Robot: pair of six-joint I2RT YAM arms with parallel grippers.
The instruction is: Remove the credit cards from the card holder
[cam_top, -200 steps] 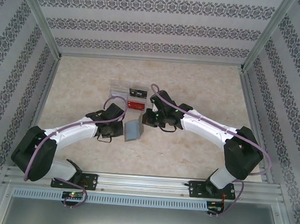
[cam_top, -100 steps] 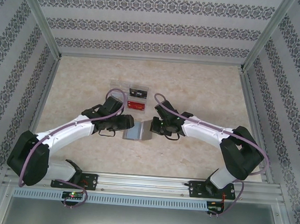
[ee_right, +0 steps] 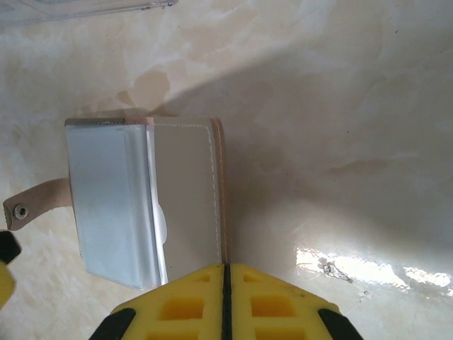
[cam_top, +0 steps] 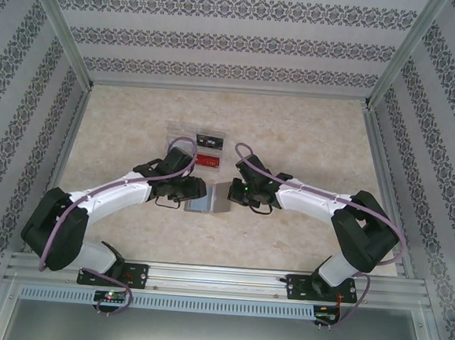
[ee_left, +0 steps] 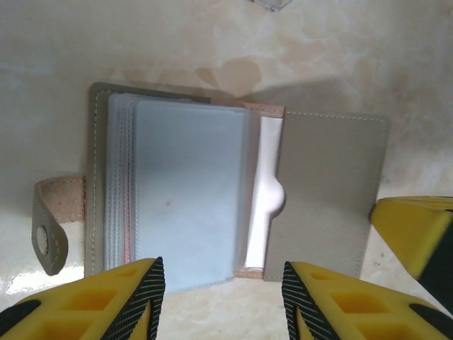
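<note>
The card holder (cam_top: 207, 199) lies open on the table between both grippers. In the left wrist view its blue-grey card slots (ee_left: 185, 195) are on the left and its grey-brown flap (ee_left: 327, 191) on the right, with a whitish-grey card (ee_left: 265, 202) showing in the flap's pocket. My left gripper (ee_left: 223, 301) hovers open over the holder's near edge, with nothing between its fingers. My right gripper (ee_right: 224, 301) is shut on the outer edge of the card holder (ee_right: 185, 191). A black card (cam_top: 209, 142) and a red card (cam_top: 206, 160) lie in the clear tray (cam_top: 179, 133).
The holder's strap with a snap (ee_left: 48, 228) sticks out to the left. The clear tray's edge (ee_right: 85, 6) lies just beyond the holder. Patterned walls enclose the marble-look table (cam_top: 309, 137) on three sides, with metal rails along the near edge.
The card holder went from standing tilted and half folded to lying flat and open. The right gripper swung down and right with its edge, and the left gripper moved over it.
</note>
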